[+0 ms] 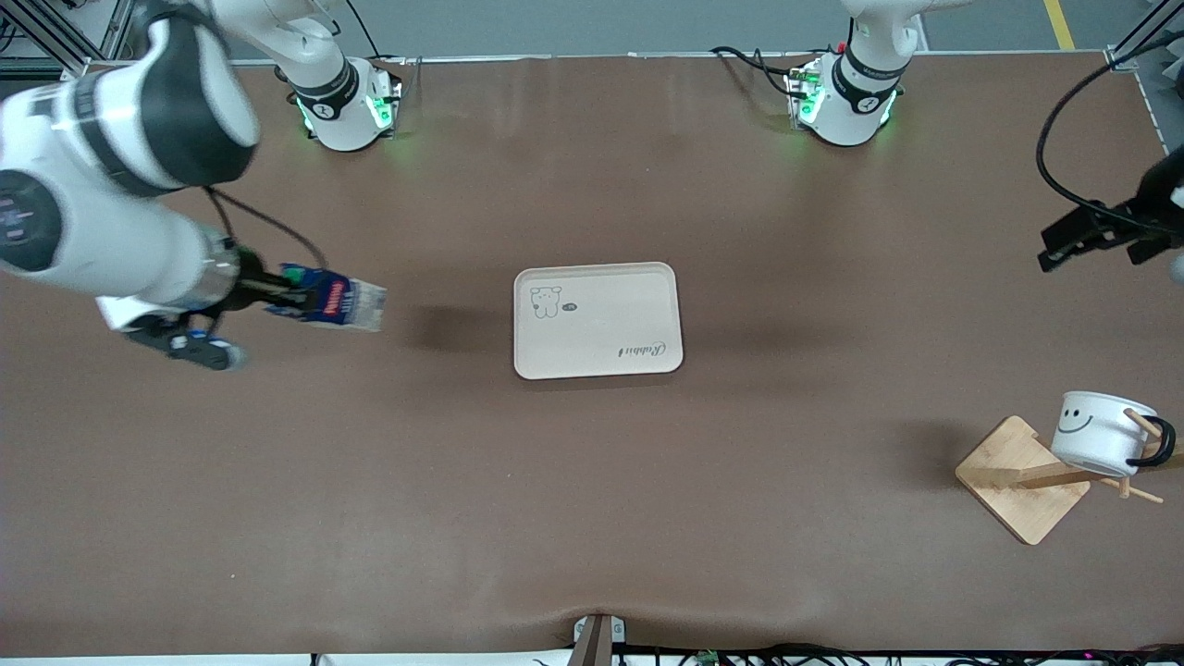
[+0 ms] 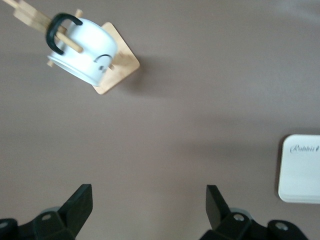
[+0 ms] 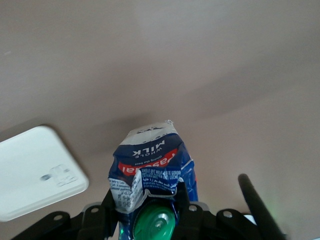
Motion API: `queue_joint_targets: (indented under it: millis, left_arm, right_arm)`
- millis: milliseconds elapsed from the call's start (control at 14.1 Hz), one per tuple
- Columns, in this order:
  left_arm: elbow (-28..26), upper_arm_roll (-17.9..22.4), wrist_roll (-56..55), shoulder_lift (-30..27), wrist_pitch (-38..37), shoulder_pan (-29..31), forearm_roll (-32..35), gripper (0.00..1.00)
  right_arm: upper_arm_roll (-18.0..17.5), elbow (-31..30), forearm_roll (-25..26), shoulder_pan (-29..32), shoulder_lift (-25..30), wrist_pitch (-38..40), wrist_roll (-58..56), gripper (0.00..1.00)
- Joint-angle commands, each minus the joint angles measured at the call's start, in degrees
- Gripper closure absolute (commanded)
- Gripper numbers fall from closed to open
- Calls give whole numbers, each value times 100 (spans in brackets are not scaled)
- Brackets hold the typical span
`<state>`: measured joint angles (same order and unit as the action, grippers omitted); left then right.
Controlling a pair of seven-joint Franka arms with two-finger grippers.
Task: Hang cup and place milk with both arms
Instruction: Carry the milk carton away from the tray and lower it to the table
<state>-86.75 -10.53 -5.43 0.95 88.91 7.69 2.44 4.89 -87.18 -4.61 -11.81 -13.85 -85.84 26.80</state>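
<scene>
The white cup [image 1: 1099, 433] with a black handle and smiley face hangs by its handle on a peg of the wooden rack [image 1: 1017, 481], at the left arm's end of the table and nearer the front camera. The left wrist view also shows the cup [image 2: 85, 50]. My left gripper [image 1: 1054, 248] is open and empty, up over bare table at that end [image 2: 149, 200]. My right gripper [image 1: 285, 298] is shut on the top of the dark blue milk carton [image 1: 338, 301]. It holds the carton tilted above the table toward the right arm's end. The carton's green cap sits between the fingers [image 3: 150, 165].
A cream tray [image 1: 597, 319] with a small bear drawing lies flat at the table's middle. It also shows in the left wrist view [image 2: 300, 170] and the right wrist view [image 3: 30, 170]. Brown tabletop lies between the tray and the rack.
</scene>
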Motion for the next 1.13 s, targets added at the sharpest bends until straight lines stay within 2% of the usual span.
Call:
queue_joint_targets:
  millis: [0, 212, 424, 566, 778, 1061]
  left_arm:
    - [-815, 392, 51, -735, 100, -460, -103, 0]
    - [-1185, 850, -46, -1123, 170, -988, -129, 0]
    - [-1344, 834, -55, -1256, 223, -937, -296, 0]
    - [-1344, 816, -46, -1264, 197, -928, -296, 0]
    - [-1344, 816, -46, -1265, 197, -936, -296, 0]
    - [-1336, 807, -46, -1229, 240, -963, -296, 0]
  right_arm:
    - [-120, -396, 590, 537, 119, -46, -315, 100]
    - [-129, -807, 813, 1012, 136, -466, -780, 100]
    - [-129, -1379, 813, 1382, 207, -1020, -1280, 100]
    - [-138, -1949, 804, 1628, 303, -1739, -1807, 100]
    - [-138, -2750, 795, 1647, 576, -2699, -1862, 100]
    - [-138, -2998, 795, 1708, 602, -2903, -1968, 100]
